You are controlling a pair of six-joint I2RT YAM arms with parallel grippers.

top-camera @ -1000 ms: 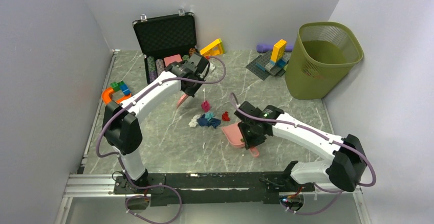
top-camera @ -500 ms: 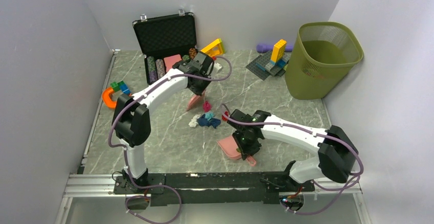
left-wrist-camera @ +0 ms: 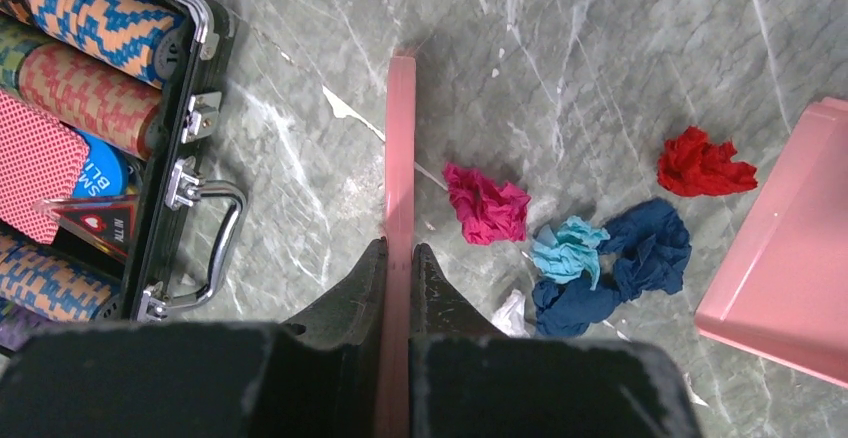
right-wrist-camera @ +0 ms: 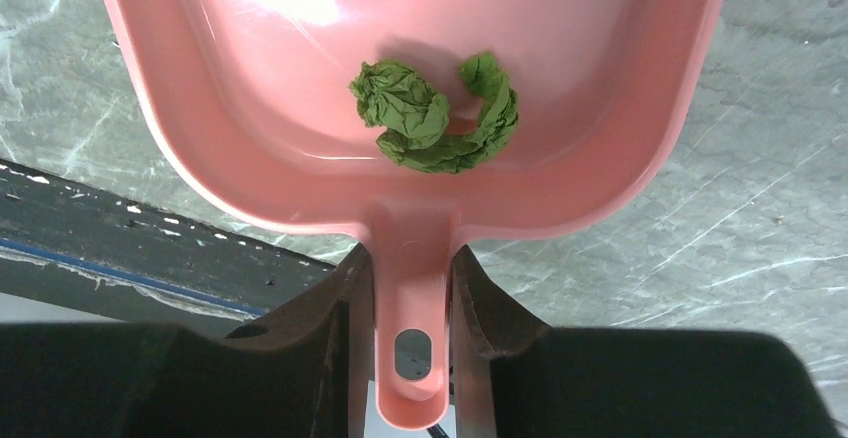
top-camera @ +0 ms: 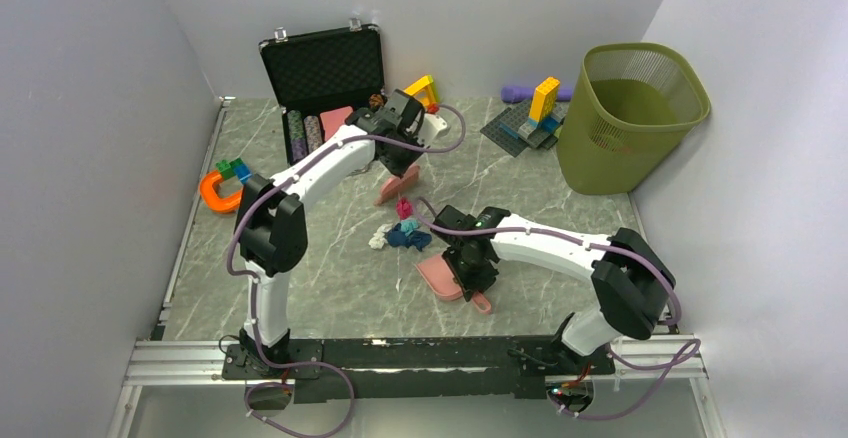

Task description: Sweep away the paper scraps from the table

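Paper scraps lie in a cluster mid-table (top-camera: 300, 258): a magenta wad (left-wrist-camera: 487, 201), a teal one (left-wrist-camera: 567, 248), a navy one (left-wrist-camera: 640, 258), a red one (left-wrist-camera: 705, 163) and a white one (left-wrist-camera: 512, 310). In the top view I see the magenta (top-camera: 404, 206) and navy (top-camera: 405, 239) wads. My left gripper (left-wrist-camera: 400, 253) (top-camera: 398, 166) is shut on a thin pink scraper (left-wrist-camera: 401, 148), which stands just behind the magenta wad. My right gripper (right-wrist-camera: 410, 258) (top-camera: 476, 280) is shut on the handle of a pink dustpan (right-wrist-camera: 250, 158) (top-camera: 436, 276), which holds a green wad (right-wrist-camera: 435, 113).
An open black case with poker chips (top-camera: 325, 73) stands at the back left. A green bin (top-camera: 630, 118) is at the back right, with toy blocks (top-camera: 535, 118) beside it. An orange and green toy (top-camera: 218, 186) lies at the left wall. Black rail (top-camera: 400, 353) at the near edge.
My left gripper has carried the scraper right and farther back, above the scraps. My right gripper has lowered the dustpan a little.
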